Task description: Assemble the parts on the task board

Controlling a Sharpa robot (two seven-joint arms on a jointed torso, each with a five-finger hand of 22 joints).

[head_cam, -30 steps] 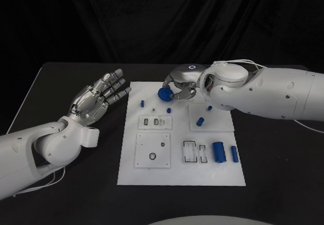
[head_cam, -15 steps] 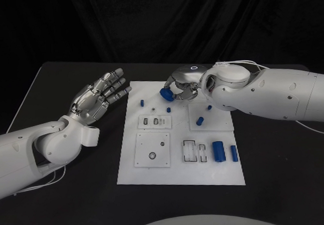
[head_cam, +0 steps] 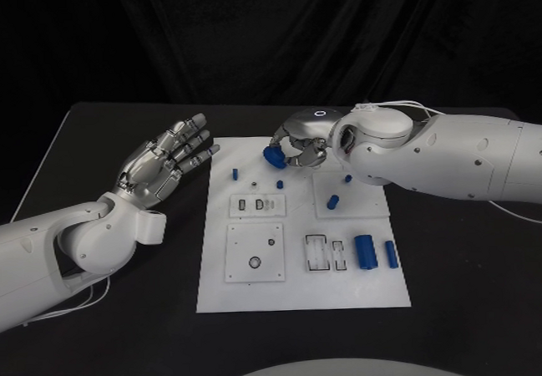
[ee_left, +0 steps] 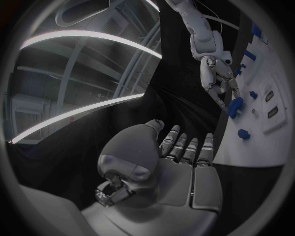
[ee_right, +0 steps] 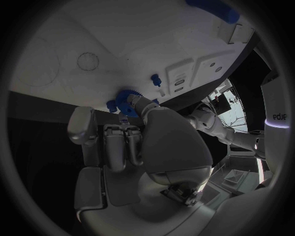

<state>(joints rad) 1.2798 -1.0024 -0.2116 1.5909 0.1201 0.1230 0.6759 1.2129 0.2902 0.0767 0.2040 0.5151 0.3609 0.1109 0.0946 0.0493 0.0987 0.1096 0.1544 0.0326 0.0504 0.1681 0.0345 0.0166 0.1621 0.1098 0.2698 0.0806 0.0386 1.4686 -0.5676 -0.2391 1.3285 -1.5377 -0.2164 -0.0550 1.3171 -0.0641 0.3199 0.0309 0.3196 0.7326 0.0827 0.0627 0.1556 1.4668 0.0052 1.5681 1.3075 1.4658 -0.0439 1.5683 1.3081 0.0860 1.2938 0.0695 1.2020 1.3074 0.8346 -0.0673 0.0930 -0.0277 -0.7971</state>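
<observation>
Gear (head_cam: 274, 157) in my right hand (head_cam: 299, 147), a small blue toothed wheel (you can see the teeth in the right wrist view (ee_right: 128, 108)), pinched at its rim between my fingertips and hanging just over the board (head_cam: 302, 291) at its twelve o'clock edge. I'd judge it light and rigid, hard plastic by the look, so a gentle pinch will do; those teeth give some bite, but the faces look slick, so I'd stay on the rim and leave the bore free for whatever peg it must drop onto. Squeeze unevenly and it could tip.

Out from there: small pegs (head_cam: 237, 170) stand just below the gear, toward ten o'clock on the board, another short blue piece (head_cam: 333, 203) sits near the centre, and two cylinders (head_cam: 366, 252) lie at four o'clock beside the slotted plates.

My left hand (head_cam: 161, 162) is off the board at nine o'clock, palm up, fingers spread, holding nothing.
</observation>
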